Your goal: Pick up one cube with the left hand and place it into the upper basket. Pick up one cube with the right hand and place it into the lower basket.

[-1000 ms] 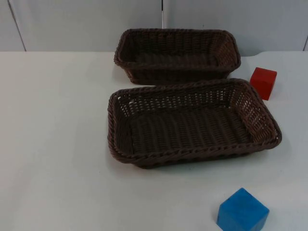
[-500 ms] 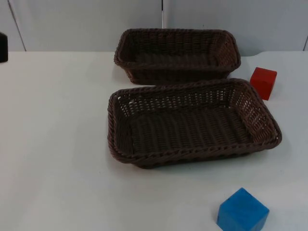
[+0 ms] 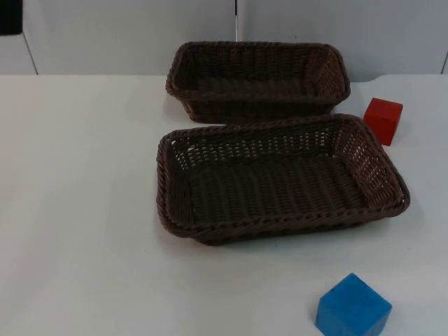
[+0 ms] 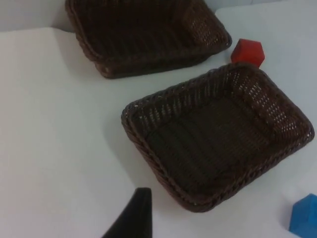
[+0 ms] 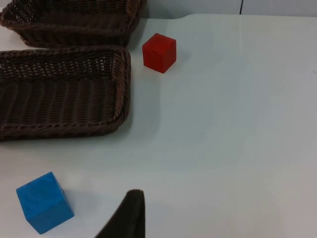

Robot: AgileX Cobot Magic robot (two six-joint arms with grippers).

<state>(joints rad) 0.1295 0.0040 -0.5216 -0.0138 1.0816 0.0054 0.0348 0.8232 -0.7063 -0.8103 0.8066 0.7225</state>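
Two dark brown wicker baskets stand mid-table, both holding nothing: the upper basket (image 3: 257,78) at the back and the lower basket (image 3: 280,178) in front of it. A red cube (image 3: 383,120) sits on the table just right of the two, close to the lower basket's far right corner. A blue cube (image 3: 352,306) lies at the table's front edge, right of centre. A black part of the left arm (image 3: 10,17) pokes in at the top view's upper left corner. My left gripper (image 4: 134,218) hangs over bare table, left of the lower basket (image 4: 218,136). My right gripper (image 5: 130,215) hovers over bare table beside the blue cube (image 5: 44,202), well short of the red cube (image 5: 159,52).
The white table (image 3: 77,210) ends at a grey partition wall (image 3: 126,35) right behind the upper basket. Wide bare table lies left of the baskets and to the right of the red cube.
A black part of the left arm came in at the top view's left edge and has since risen to the upper left corner. Baskets and cubes have not moved.
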